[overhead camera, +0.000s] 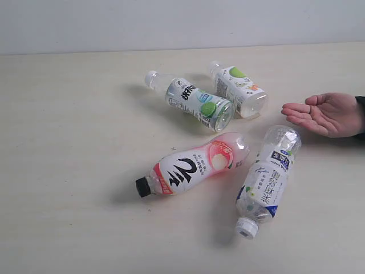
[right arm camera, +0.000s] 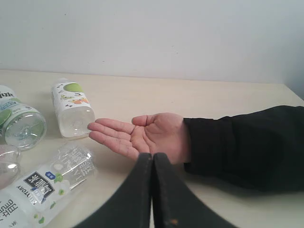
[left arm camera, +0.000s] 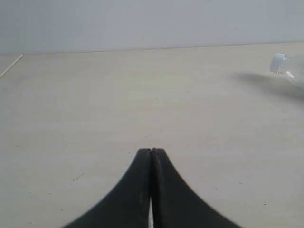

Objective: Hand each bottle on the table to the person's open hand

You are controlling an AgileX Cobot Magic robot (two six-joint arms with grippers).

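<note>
Several bottles lie on their sides on the table. The pink-red-labelled one with a black cap is in the middle, a blue-labelled one lies to its right, and a green-labelled one and a white-labelled one lie behind. The person's open hand rests palm up at the right edge. Neither gripper shows in the exterior view. My left gripper is shut and empty over bare table, with one bottle cap far off. My right gripper is shut and empty just before the open hand.
A pale wall runs behind the table's far edge. The person's dark sleeve lies on the table beside my right gripper. In the right wrist view the blue-labelled bottle and the white-labelled bottle lie close to the hand.
</note>
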